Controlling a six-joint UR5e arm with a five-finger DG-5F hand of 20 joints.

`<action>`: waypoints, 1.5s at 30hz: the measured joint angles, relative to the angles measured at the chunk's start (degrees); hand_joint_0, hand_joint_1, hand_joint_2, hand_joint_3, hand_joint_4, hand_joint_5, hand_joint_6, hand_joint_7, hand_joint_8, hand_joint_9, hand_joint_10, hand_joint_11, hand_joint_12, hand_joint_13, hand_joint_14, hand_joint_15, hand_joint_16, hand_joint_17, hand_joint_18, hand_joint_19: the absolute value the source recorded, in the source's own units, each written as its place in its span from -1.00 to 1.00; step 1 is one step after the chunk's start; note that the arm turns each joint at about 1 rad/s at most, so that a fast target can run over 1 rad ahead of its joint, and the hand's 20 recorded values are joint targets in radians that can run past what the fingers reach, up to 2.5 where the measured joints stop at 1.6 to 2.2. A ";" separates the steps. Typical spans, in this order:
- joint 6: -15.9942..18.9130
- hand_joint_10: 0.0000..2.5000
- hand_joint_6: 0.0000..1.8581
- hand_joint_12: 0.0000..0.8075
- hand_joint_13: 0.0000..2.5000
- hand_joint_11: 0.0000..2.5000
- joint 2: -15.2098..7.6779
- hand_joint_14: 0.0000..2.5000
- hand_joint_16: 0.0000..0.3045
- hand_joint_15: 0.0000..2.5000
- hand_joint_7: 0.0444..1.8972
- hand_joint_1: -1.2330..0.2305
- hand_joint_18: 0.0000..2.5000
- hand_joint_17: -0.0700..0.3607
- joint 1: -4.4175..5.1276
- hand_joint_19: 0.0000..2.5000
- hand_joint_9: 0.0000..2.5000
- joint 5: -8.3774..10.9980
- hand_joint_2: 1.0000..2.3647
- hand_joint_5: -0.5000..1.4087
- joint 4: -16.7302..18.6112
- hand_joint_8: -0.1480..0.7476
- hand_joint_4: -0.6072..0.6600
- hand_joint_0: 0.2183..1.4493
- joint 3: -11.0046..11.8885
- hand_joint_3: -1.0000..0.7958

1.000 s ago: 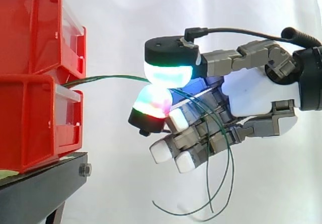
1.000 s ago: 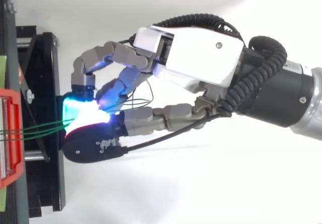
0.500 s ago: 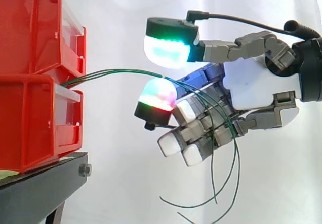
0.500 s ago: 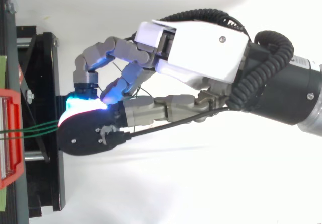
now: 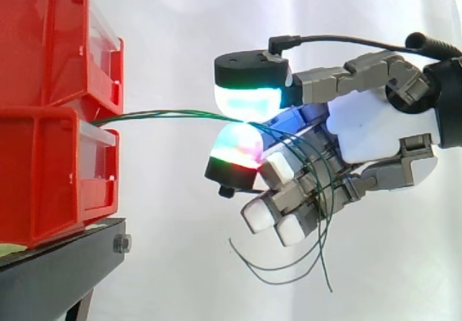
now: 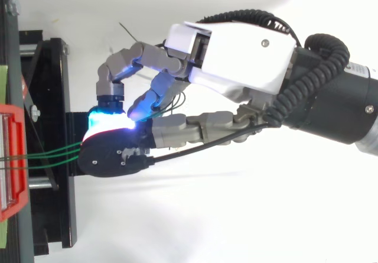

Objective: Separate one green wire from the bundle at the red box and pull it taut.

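Beside the red box (image 5: 43, 177), the hand (image 5: 375, 130) is closed in a pinch on several green wires (image 5: 166, 113), their loose ends dangling. Separating looks unfinished. Next it must keep one wire alone and draw it away taut.

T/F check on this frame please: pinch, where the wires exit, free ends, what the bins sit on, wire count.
1. The robot hand pinches green wires between two glowing pads. True.
2. The wires come out over the top of the upper bin. False: they emerge between the upper red bin and the lower red bin.
3. The wires' free ends hang loose below the robot hand. True.
4. The bins stand on a white table. False: they stand on a black stand.
5. A single wire spans from bin to hand. False: the top view shows several.
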 measured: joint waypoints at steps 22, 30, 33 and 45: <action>0.01 -0.98 -0.03 0.07 -0.24 -0.42 0.00 -0.99 -0.60 -0.60 0.22 -0.10 -0.36 -0.04 0.04 -0.51 -0.09 0.09 -0.97 -0.64 -0.10 0.14 0.34 -0.39 0.01 -0.20; 0.07 -0.98 -0.03 0.05 -0.25 -0.41 0.21 -0.98 -0.60 -0.59 0.25 -0.24 -0.36 -0.04 -0.02 -0.51 -0.10 0.02 -0.97 -0.64 -0.82 0.15 0.28 -0.37 0.15 -0.06; 0.09 -0.98 -0.02 0.05 -0.25 -0.42 0.43 -0.98 -0.60 -0.59 0.24 -0.29 -0.37 -0.04 -0.02 -0.51 -0.11 0.11 -0.97 -0.65 -1.14 0.14 0.23 -0.35 0.15 -0.06; 0.15 -0.98 -0.02 0.02 -0.26 -0.42 0.62 -0.98 -0.61 -0.59 0.18 -0.41 -0.38 -0.06 -0.02 -0.52 -0.14 0.14 -0.98 -0.65 -1.99 0.12 0.23 -0.27 0.18 -0.23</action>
